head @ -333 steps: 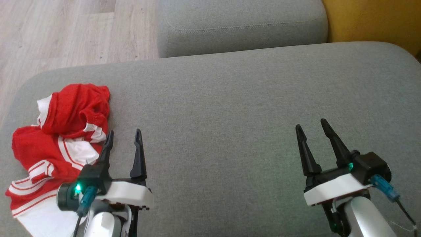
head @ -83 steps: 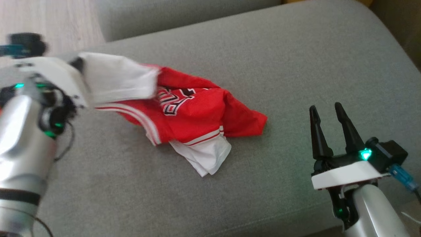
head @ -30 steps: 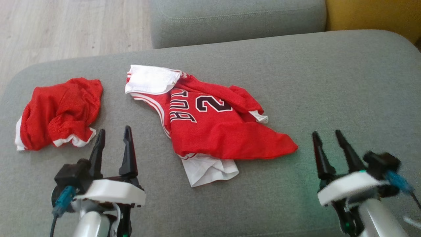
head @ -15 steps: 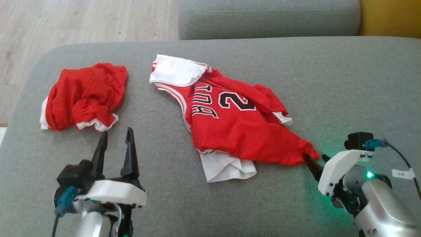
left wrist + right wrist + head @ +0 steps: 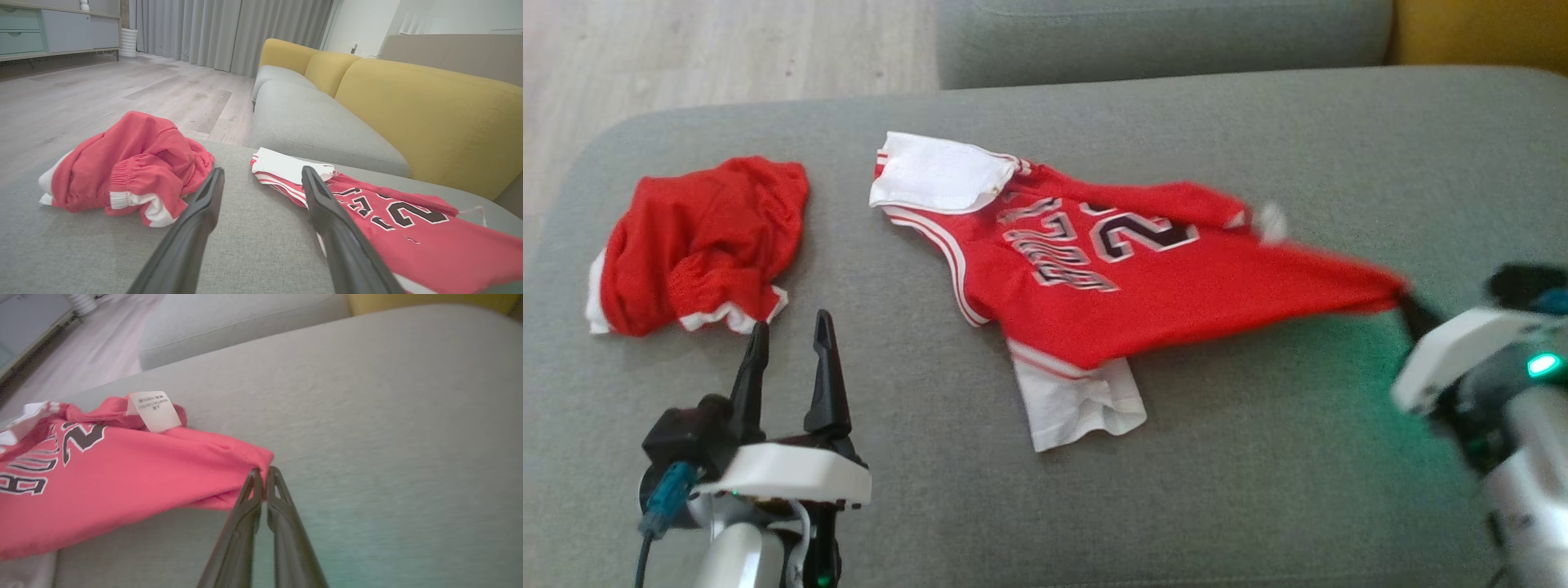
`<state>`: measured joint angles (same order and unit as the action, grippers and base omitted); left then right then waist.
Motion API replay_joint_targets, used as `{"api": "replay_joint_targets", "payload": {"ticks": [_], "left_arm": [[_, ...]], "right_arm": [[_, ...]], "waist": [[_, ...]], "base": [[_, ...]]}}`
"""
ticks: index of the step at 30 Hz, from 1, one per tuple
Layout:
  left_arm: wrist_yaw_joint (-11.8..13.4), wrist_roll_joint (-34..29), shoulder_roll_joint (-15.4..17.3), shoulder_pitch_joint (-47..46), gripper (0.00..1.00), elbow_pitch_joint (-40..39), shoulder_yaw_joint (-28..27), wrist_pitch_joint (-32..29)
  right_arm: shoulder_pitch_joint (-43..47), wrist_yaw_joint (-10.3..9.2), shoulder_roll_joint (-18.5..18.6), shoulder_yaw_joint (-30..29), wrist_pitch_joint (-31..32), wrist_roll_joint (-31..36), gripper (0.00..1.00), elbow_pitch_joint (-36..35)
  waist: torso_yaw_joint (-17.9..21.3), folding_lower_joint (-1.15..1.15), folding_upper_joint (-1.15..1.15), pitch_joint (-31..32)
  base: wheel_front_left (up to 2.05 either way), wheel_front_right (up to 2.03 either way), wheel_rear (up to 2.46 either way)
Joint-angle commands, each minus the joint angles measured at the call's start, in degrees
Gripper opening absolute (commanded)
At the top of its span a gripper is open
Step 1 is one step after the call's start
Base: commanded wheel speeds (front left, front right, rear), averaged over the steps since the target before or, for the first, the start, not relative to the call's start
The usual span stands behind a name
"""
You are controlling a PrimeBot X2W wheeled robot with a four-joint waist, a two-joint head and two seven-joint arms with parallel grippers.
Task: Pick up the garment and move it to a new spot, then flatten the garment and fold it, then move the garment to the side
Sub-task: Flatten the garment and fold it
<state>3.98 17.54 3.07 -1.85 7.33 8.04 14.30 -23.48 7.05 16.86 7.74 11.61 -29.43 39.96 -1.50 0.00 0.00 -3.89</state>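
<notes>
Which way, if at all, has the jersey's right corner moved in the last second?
Yes. Against the unmoved red shorts, the corner of the jersey has gone rightward, away from them, pinched by the shut fingers of the right gripper.

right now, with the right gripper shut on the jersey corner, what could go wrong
The right gripper pinches just the very tip of the jersey, so the cloth may slip free. The left gripper is open and off the jersey, so nothing pins it; it may slide instead of flattening.

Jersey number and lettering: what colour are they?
Black with white outlines on the red jersey; clearest in the left wrist view.
</notes>
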Motion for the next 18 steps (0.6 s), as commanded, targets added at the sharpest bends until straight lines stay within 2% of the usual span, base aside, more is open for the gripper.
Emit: {"api": "replay_joint_targets", "payload": {"ticks": [1,6,10,11,18], "left_arm": [[0.0,-0.5,0.0,-3.0,1.0,-2.4,-2.4,0.7],[0.0,-0.7,-0.1,-3.8,1.0,-2.7,-1.9,0.7],[-0.1,-0.9,-0.2,-4.8,1.0,-2.5,-1.3,0.7],[-0.1,-0.9,-0.2,-4.8,1.0,-2.5,-1.3,0.7],[0.1,-0.3,-0.2,-5.8,1.0,-1.9,-0.5,0.7]], "right_arm": [[-2.2,0.44,2.6,-0.6,0.1,1.5,0.0,-2.0],[-2.2,0.44,6.8,-5.4,2.2,6.3,0.0,-2.4],[-2.0,0.44,8.7,-10.3,3.0,13.5,0.0,-0.8],[-2.0,0.44,8.7,-10.3,3.0,13.5,0.0,-0.8],[-1.9,0.44,6.9,-20.7,3.4,25.6,0.0,2.0]], "waist": [[0.9,0.0,0.0,-0.8],[1.5,0.0,0.0,-3.2],[1.1,0.0,0.0,-5.1],[1.1,0.0,0.0,-5.1],[-0.5,0.0,0.0,-5.7]], "base": [[0.0,0.0,0.0],[0.0,0.0,0.0],[0.0,0.0,0.0],[0.0,0.0,0.0],[0.0,0.0,0.0]]}}
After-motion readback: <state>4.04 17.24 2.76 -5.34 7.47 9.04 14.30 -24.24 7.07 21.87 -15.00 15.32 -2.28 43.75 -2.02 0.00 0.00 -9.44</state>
